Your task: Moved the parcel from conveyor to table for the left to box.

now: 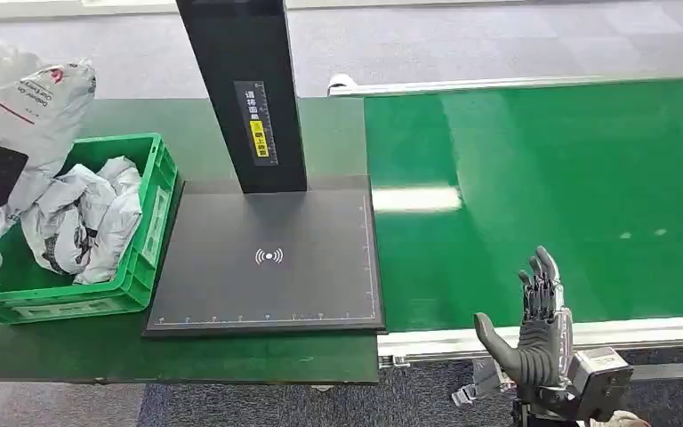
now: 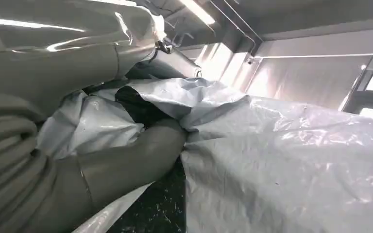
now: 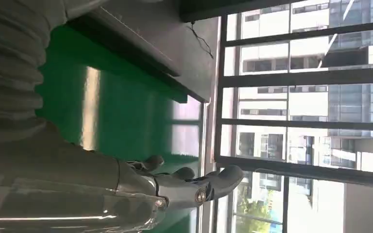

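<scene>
I see my left hand (image 2: 92, 170) gripping the grey plastic parcel (image 1: 27, 98) with its fingers closed on it, raised over the green crate (image 1: 147, 222) of parcels, while my right hand (image 1: 534, 334) hangs spread and empty beside the conveyor (image 1: 542, 196).

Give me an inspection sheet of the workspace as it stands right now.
Surface: green conveyor belt bare; black scan pad bare.
Job's things: grey parcel held up above the green crate; more grey parcels lie inside the crate.
Clutter: nothing seen.
Hands: left hand grips the parcel; right hand open, fingers up, at the belt's near edge.
Cables: a thin black cable in the right wrist view.
Surroundings: black post with a label stands behind the pad; grey carpet floor; windows in the right wrist view.
</scene>
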Robot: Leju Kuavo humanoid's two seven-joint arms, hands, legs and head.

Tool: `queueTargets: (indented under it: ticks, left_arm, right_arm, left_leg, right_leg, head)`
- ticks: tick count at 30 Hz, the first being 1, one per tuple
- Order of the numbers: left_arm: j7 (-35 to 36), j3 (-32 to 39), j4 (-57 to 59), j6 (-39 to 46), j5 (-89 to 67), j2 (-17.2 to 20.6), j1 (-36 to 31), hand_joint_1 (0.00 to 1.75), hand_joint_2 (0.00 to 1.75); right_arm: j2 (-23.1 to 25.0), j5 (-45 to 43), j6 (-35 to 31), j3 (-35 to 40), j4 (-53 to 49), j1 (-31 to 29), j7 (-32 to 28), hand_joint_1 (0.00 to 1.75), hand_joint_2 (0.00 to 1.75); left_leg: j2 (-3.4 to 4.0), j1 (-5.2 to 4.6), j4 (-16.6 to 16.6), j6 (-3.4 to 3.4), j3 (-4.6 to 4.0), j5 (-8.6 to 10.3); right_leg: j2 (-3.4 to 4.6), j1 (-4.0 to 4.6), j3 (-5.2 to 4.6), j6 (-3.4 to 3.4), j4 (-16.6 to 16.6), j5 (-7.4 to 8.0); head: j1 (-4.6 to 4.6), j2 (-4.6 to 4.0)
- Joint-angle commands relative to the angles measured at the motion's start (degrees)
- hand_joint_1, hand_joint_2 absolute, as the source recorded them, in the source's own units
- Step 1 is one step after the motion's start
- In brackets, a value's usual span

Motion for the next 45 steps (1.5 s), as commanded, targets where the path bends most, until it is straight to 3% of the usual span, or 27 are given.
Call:
queueTargets:
  ticks: [1, 2, 3, 4, 9, 14, 27, 37, 45]
  left_arm:
    - [0.27, 0.68, 3.6, -1.16, -1.32, -2.13, -1.64, 1.75, 1.75]
    - [0.06, 0.52, 2.91, -2.09, -1.42, -2.8, -1.43, 1.62, 1.75]
    - [-0.45, 0.37, 2.05, -3.79, -1.15, -3.79, -1.08, 1.36, 1.75]
    - [-0.84, 0.14, 1.53, -4.91, -1.02, -4.41, -0.83, 0.03, 1.75]
    - [-7.81, -0.11, -2.46, -16.09, 8.13, -6.58, 1.47, 0.0, 1.75]
    - [-10.79, -0.75, -4.26, -21.96, 14.44, -5.14, 2.26, 0.0, 1.75]
    - [-11.02, -0.9, -4.57, -23.11, 15.82, -4.84, 2.91, 0.0, 1.75]
    - [-9.15, -4.33, 1.78, -25.63, 12.92, -4.66, 1.33, 0.0, 1.75]
    - [-10.83, -0.87, -4.24, -22.86, 17.54, -7.43, 2.6, 0.0, 1.75]
  right_arm:
    - [-0.03, 0.1, 0.24, 0.1, 2.14, -1.69, 0.12, 0.0, 1.75]
    - [-0.02, 0.13, 0.31, 0.13, 2.24, -1.81, 0.14, 0.0, 1.75]
    - [-0.1, 0.16, 0.37, 0.15, 2.4, -1.87, 0.15, 0.0, 1.75]
    - [-0.17, 0.18, 0.42, 0.15, 2.51, -1.92, 0.16, 0.0, 1.75]
    - [-0.91, 0.27, 0.67, 0.32, 3.63, -2.74, 0.15, 0.0, 1.75]
    - [-1.46, 0.26, 0.77, 0.34, 4.22, -2.81, 0.27, 0.0, 1.75]
    - [-1.51, 0.23, 0.8, 0.36, 4.39, -3.53, 0.36, 0.0, 1.75]
    - [-1.39, 0.33, 1.12, -0.94, 3.26, -3.55, 0.3, 0.0, 1.75]
    - [-2.02, 0.34, 1.46, -0.68, 3.68, -3.73, 0.28, 0.0, 1.75]
  left_leg:
    - [-0.07, 0.01, -0.06, 0.03, 0.07, 0.02]
    - [-0.05, 0.0, -0.03, 0.02, 0.05, 0.0]
    - [-0.13, 0.01, -0.08, 0.03, 0.08, 0.03]
    - [-0.14, 0.01, -0.06, 0.03, 0.07, 0.03]
    - [-0.15, -0.01, -0.08, 0.04, 0.07, 0.05]
    - [-0.08, 0.02, -0.11, 0.04, 0.12, 0.02]
    - [-0.05, 0.0, -0.05, 0.03, 0.07, 0.01]
    - [-0.16, -0.01, -0.13, 0.04, 0.14, 0.05]
    - [-0.21, 0.02, -0.16, 0.06, 0.13, 0.07]
  right_leg:
    - [-0.06, 0.02, 0.11, -0.01, -0.08, 0.0]
    - [-0.04, 0.0, 0.06, 0.0, -0.04, -0.01]
    - [-0.11, 0.02, 0.14, 0.0, -0.11, 0.01]
    - [-0.12, 0.01, 0.12, 0.0, -0.09, 0.0]
    - [-0.14, 0.0, 0.11, 0.01, -0.11, 0.01]
    - [-0.07, 0.03, 0.17, 0.0, -0.17, 0.03]
    - [-0.04, 0.01, 0.09, 0.0, -0.08, 0.01]
    - [-0.14, 0.0, 0.17, -0.01, -0.15, 0.01]
    - [-0.19, 0.03, 0.21, 0.0, -0.22, 0.03]
  head:
    - [0.02, 0.0]
    - [0.02, 0.02]
    - [0.02, 0.0]
    - [0.0, 0.0]
    - [0.02, 0.02]
    - [0.04, 0.0]
    - [0.02, 0.02]
    - [0.0, 0.02]
    - [0.02, 0.0]
